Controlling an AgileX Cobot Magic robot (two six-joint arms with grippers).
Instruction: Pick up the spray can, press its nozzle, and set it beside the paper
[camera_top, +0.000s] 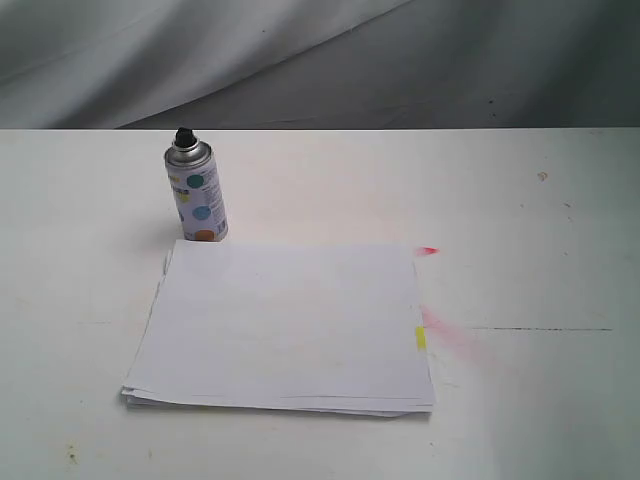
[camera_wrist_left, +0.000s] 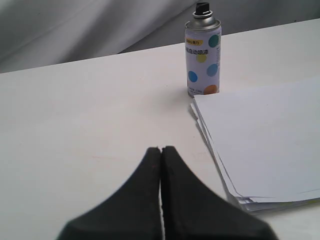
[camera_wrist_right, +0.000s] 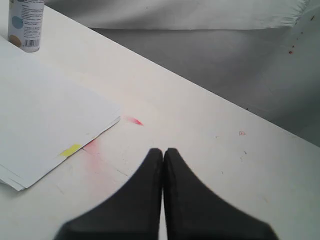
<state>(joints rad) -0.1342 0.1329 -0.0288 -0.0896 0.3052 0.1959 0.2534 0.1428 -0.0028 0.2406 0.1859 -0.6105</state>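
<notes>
The spray can (camera_top: 196, 192) stands upright on the white table, just behind the far left corner of the paper (camera_top: 285, 325); its black nozzle (camera_top: 184, 135) tops the silver dome. In the left wrist view the spray can (camera_wrist_left: 202, 55) and its nozzle (camera_wrist_left: 202, 8) are well ahead of my left gripper (camera_wrist_left: 161, 149), which is shut and empty, with the paper (camera_wrist_left: 265, 135) off to one side. My right gripper (camera_wrist_right: 163, 150) is shut too, holding nothing, over bare table beside the paper (camera_wrist_right: 42, 115); only the spray can's lower part (camera_wrist_right: 25, 22) shows there. Neither arm appears in the exterior view.
A yellow mark lies on the paper's right edge. Pink-red spray marks (camera_top: 428, 251) stain the table (camera_top: 560, 250) by that edge. A grey cloth backdrop (camera_top: 320, 60) hangs behind the table's far edge.
</notes>
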